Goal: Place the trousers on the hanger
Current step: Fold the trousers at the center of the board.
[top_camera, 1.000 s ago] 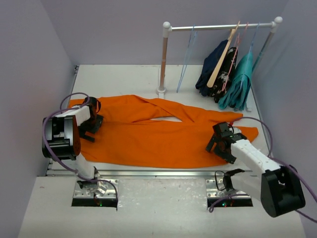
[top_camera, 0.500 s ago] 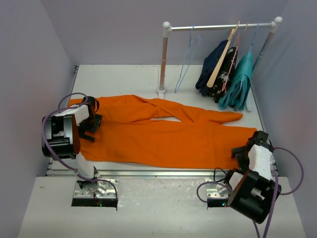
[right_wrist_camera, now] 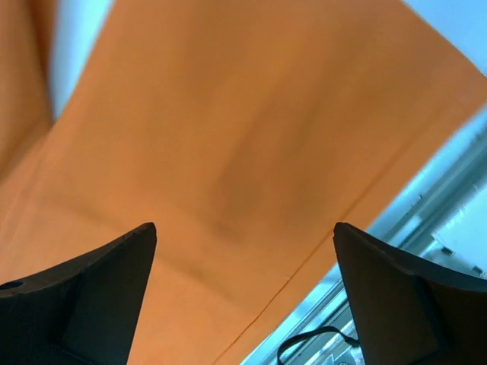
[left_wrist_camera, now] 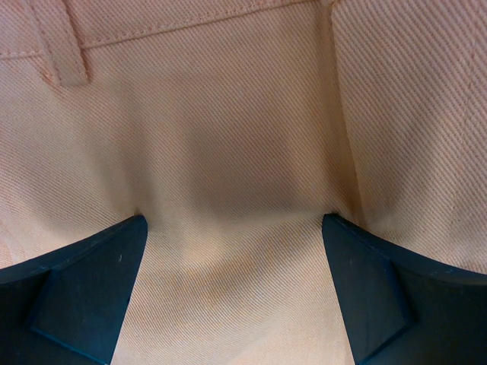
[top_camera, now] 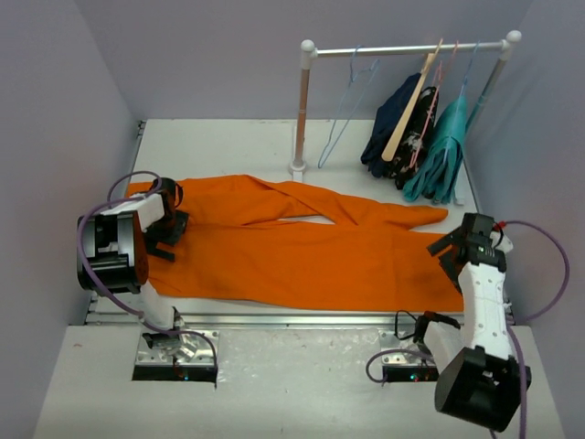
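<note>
The left claw (left_wrist_camera: 234, 220) hung spread over the trousers (top_camera: 302, 251) at the waist, the right claw (right_wrist_camera: 243, 228) spread over a hem. Each likely needed a deep pinch.

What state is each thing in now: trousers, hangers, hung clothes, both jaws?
Large bright orange cloth trousers: spread flat on the table, unhung.
Thin pale blue wire hanger: hanging bare on the white rail.
Tan wooden hanger: hanging on the rail.
Dark navy garment: hung on the rail.
Teal garment: hung on the rail.
Left jaws: open, at the waistband end.
Right jaws: open, over the leg end.
</note>
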Controlling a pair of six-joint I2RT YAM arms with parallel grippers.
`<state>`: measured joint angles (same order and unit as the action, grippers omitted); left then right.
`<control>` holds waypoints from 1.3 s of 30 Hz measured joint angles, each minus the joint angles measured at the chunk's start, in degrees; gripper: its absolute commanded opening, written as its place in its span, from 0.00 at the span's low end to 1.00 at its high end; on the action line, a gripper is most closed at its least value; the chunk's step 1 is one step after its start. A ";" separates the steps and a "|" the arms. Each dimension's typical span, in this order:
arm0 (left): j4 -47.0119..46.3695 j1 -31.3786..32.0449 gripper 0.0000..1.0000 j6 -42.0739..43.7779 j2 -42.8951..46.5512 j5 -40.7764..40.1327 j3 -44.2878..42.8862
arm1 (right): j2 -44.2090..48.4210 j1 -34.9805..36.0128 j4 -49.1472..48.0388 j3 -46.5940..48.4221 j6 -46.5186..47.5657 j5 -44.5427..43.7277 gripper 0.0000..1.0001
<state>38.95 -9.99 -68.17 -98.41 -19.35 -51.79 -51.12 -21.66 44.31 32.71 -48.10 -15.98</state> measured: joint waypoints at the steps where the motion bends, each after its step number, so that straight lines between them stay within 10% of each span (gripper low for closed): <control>1: -0.04 -0.08 1.00 0.25 0.00 0.20 0.00 | -1.58 2.69 -0.77 1.48 1.30 0.42 0.99; 15: 1.81 0.95 1.00 4.80 10.29 1.02 1.12 | -20.36 17.19 -14.87 3.15 8.07 8.91 0.99; 23: 9.40 0.87 1.00 4.78 16.16 -3.59 -14.22 | -16.03 17.22 -19.31 -3.00 8.03 14.52 0.99; 39: 22.02 0.19 0.98 4.41 -36.86 -11.43 -70.09 | 6.59 21.02 -23.79 -16.37 9.34 30.31 0.99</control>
<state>60.97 -9.80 -63.76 -135.27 -30.78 -121.88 -44.52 -0.64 20.52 16.34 -38.76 14.33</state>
